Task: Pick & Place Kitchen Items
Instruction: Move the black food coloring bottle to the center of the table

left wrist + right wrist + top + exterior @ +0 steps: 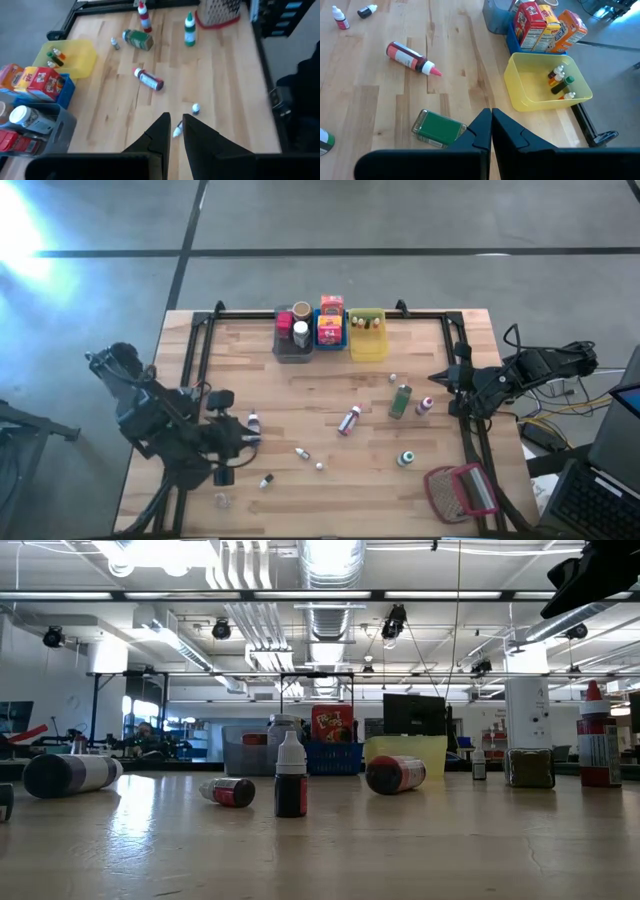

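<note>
Three bins are set in a row at the far edge of the table [330, 395], so that sorted goods are kept clear of the working area. The grey bin [291, 345] holds jars, the blue bin [331, 333] holds upright boxes, and the yellow bin [368, 340] holds a few tiny coloured-cap bottles.

Unsorted items are left scattered on the open boards: a green bottle [400, 400] on its side, a red bottle with a pink tip [349, 420] on its side, and several tiny bottles near the front. A red-framed mesh object [462, 492] lies at the front right corner.

The left tool [247, 430] is held over the front left of the table with its fingers almost pressed together; nothing is seen pinched. A small white-capped bottle [177, 131] lies on the table just beyond its tips and is judged a likely next pick.

The right tool [437, 378] is pressed together and empty, parked near the right edge, close to the green bottle.
</note>
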Motion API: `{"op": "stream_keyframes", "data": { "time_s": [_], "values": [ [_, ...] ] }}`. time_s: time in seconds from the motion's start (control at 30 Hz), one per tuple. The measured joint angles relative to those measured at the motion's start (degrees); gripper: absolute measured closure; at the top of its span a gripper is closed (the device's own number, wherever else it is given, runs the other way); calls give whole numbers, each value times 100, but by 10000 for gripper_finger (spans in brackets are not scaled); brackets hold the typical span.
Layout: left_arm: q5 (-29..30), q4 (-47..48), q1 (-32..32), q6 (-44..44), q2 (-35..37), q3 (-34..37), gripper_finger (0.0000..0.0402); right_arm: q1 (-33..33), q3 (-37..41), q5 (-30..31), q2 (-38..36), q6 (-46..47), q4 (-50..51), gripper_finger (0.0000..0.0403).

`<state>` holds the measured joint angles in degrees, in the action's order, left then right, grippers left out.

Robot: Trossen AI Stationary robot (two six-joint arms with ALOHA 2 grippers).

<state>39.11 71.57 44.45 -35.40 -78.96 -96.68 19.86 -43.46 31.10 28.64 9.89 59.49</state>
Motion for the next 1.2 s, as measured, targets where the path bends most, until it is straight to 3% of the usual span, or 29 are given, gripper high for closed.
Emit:
{"op": "stream_keyframes", "data": {
  "time_s": [0.4,0.83,1.2],
  "values": [
    [259,-428,-123,16,-180,1054,346,0,0,1,0,0,0,394],
    [-691,-1450,-116,-157,-186,1998,344,2,-1,1,0,2,-1,394],
    [-1055,-1539,-128,-1829,-184,2522,265,0,-1,1,0,2,1,394]
  ]
}}
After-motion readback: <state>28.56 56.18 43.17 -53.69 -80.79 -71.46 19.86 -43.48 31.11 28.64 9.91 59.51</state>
